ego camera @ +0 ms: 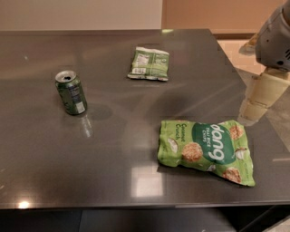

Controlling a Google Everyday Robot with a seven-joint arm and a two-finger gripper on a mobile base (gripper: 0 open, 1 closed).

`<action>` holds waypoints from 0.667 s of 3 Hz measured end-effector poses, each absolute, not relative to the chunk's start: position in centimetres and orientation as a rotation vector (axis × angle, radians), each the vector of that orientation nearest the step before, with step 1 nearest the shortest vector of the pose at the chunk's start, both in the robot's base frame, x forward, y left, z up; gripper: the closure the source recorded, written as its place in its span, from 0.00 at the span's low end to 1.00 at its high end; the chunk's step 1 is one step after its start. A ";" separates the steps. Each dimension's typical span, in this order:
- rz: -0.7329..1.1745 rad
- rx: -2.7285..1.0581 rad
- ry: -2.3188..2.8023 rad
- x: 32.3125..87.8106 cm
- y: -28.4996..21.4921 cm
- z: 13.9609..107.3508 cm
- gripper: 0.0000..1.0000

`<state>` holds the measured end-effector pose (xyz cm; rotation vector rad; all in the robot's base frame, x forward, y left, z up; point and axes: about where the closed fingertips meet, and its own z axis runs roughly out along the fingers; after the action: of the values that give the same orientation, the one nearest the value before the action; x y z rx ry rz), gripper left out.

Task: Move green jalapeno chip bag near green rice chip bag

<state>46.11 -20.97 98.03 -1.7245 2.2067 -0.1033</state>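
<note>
A dark grey, glossy worktop [113, 158] fills most of the view, its sheen throwing back pale patches of light near the front. Behind it stands a cream wall [81, 13], with a tan panel [217, 13] beside it on the right, and light flooring [235, 50] shows past the worktop's right edge. The green jalapeno chip bag [148, 64] lies flat toward the far middle, label panel up, well apart from the green rice chip bag [206, 149], which lies flat at the near right, close to the front edge. A green soda can [71, 92] stands upright on the left, opened, well away from both bags. Between the two bags the surface is bare, as is the wide stretch left of the rice bag and in front of the can. The gripper [256, 102] hangs at the right side, over the worktop's right edge, just above and beyond the rice bag's far right corner and not touching it; its jaws are wide open.
</note>
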 end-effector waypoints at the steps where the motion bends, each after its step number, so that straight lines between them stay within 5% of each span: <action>1: -0.094 -1.719 2.165 50.0 -19.6 98.5 0.00; 2: -0.104 -1.705 2.127 54.8 -18.2 98.7 0.00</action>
<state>54.77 -18.20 98.69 -1.7051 2.1271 -0.1037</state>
